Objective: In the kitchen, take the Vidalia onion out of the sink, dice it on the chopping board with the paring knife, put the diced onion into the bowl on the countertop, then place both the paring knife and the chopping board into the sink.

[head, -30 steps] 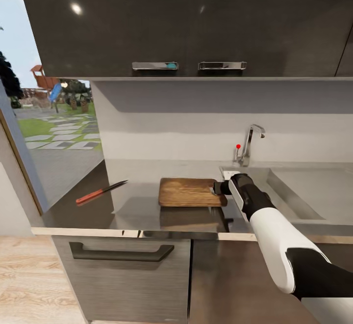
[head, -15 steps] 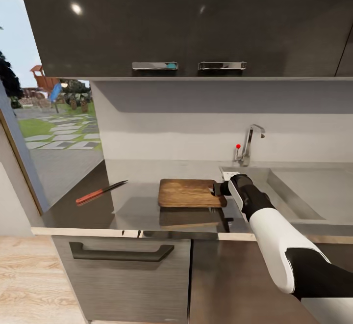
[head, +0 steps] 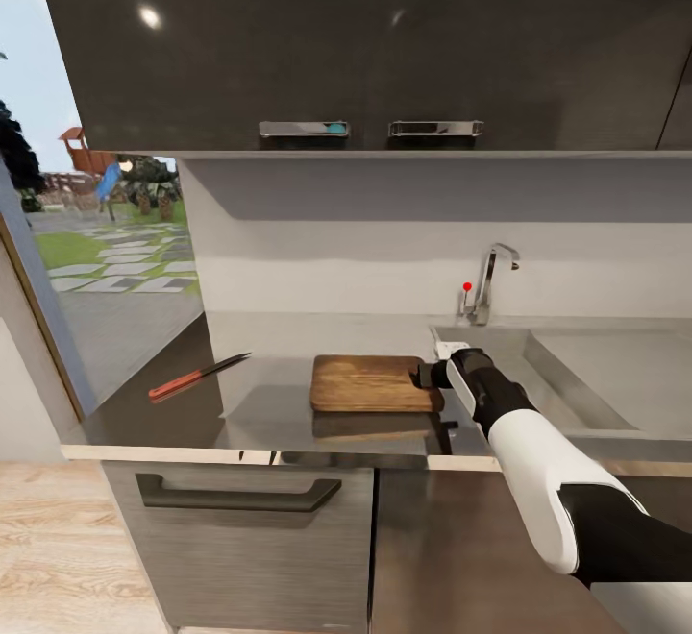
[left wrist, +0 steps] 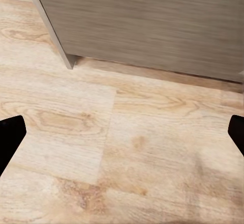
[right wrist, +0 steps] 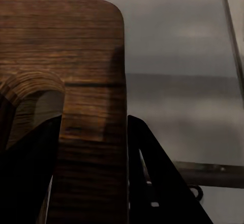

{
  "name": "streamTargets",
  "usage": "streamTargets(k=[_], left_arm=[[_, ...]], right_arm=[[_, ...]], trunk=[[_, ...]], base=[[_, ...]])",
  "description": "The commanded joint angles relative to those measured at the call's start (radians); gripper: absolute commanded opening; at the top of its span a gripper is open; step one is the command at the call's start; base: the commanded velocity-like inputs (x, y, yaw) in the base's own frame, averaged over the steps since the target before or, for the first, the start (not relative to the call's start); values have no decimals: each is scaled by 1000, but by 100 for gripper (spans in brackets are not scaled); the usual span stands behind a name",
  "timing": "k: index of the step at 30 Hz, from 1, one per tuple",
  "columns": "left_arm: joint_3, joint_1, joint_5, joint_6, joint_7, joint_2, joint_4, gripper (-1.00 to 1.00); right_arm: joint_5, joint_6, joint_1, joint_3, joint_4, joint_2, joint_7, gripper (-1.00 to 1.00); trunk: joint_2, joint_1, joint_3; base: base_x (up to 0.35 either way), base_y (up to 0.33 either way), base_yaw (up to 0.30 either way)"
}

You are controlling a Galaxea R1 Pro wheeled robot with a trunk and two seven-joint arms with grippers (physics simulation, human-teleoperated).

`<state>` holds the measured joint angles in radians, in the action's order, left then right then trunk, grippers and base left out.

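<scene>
in the head view the right gripper (head: 424,374) sits at the centre of the frame, closed onto the right-hand end of the chopping board (head: 370,383), which is held just above the grey countertop (head: 259,394). the right wrist view shows the board's handle strip (right wrist: 91,147) pinched between the two dark fingers (right wrist: 152,178), one through the slot. the paring knife (head: 197,376) lies at the left of the frame, well apart from the board. the sink (head: 596,375) and its tap (head: 490,280) are at the right. the left gripper (left wrist: 122,132) hangs spread wide with nothing in it over the wooden floor (left wrist: 117,152).
</scene>
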<state>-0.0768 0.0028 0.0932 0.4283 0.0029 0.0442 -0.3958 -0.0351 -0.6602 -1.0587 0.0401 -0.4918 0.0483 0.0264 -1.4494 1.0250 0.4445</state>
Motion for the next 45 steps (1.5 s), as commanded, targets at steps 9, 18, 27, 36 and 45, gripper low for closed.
streamTargets(k=[9, 18, 27, 36, 45], left_arm=[[3, 0, 10, 1, 0, 0, -1, 100], [3, 0, 9, 1, 0, 0, -2, 100], [3, 0, 9, 1, 0, 0, -2, 100], [3, 0, 10, 1, 0, 0, -1, 100], [4, 0, 10, 1, 0, 0, -2, 100]], right_arm=[[-3, -1, -1, 4, 2, 1, 3, -100], [-5, -2, 0, 4, 2, 1, 3, -100], [-7, -1, -1, 5, 2, -1, 1, -100], [-8, -1, 0, 6, 4, -7, 1, -100], [-8, -1, 0, 6, 4, -10, 1, -100]], trunk=[[-1, 0, 1], [-1, 0, 1], [-1, 0, 1], [-1, 0, 1], [-1, 0, 1]], base=[[0, 0, 0], [0, 0, 0], [0, 0, 0], [0, 0, 0], [0, 0, 0]])
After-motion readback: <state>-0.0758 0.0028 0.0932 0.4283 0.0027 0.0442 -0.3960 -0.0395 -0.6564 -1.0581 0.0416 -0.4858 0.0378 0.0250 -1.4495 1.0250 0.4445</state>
